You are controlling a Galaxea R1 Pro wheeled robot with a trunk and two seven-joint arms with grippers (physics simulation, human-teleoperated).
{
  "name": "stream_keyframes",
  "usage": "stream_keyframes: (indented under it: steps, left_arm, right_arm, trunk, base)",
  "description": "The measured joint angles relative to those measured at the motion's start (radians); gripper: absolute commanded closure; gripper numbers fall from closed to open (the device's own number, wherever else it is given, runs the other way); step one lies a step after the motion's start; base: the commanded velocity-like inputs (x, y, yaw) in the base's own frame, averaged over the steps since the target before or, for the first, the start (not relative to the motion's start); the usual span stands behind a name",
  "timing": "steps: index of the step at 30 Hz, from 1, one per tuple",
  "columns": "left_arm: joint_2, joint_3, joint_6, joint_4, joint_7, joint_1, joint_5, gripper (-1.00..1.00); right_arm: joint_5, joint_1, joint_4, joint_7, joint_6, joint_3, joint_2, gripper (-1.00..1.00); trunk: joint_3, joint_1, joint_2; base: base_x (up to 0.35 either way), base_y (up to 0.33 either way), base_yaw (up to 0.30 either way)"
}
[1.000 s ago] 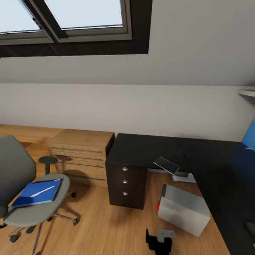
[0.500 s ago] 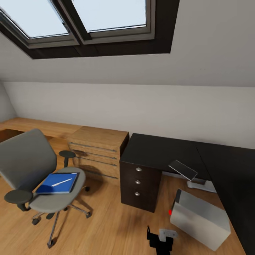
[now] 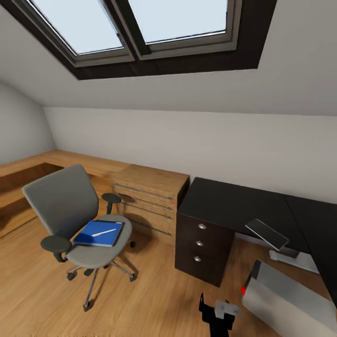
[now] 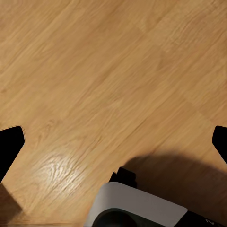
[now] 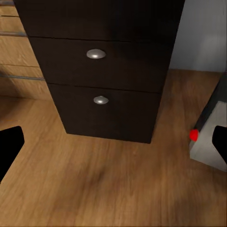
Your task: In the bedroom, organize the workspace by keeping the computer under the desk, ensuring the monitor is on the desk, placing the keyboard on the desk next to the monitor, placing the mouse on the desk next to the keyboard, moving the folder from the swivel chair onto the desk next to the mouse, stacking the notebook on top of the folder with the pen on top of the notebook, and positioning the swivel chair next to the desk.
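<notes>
The swivel chair, grey with black armrests, stands on the wood floor at the left. On its seat lies a flat blue folder with the thin white pen on top; I cannot make out a separate notebook. The black desk top runs along the right. The light grey computer lies on the floor at the lower right, with a red spot on its end face. My left gripper is open over bare floor. My right gripper is open, facing the dark drawers.
A dark three-drawer unit stands under the desk's left end, with a light-wood drawer chest beside it. A thin dark slab with a pale rim juts out tilted below the desk edge. A black and grey arm part shows at the bottom.
The camera has swung left, so everything has shifted right in the picture. The whole chair and more floor now show. The things themselves have not moved.
</notes>
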Motion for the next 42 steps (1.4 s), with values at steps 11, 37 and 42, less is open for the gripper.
stream_keyframes:
  steps: [11,37,42]
  left_arm:
    - [-0.001,0.0,-0.005,0.001,0.0,0.0,-0.001,-1.0]
    - [0.004,0.007,-0.665,0.132,0.013,0.0,-0.167,-1.0]
    - [0.002,0.01,-0.67,0.134,0.011,0.0,-0.163,-1.0]
  right_arm:
    - [0.003,0.024,-0.001,-0.049,-0.212,-0.003,0.0,-1.0]
    - [0.007,0.035,-0.003,-0.082,-0.249,0.003,-0.023,-1.0]
    - [0.004,0.035,-0.001,-0.082,-0.249,0.004,-0.023,-1.0]
  trunk:
    - [0.0,0.0,0.0]
    - [0.0,0.0,0.0]
    - [0.0,0.0,0.0]
  base:
    - [0.0,0.0,0.287]
    - [0.0,0.0,0.287]
    - [0.0,0.0,0.287]
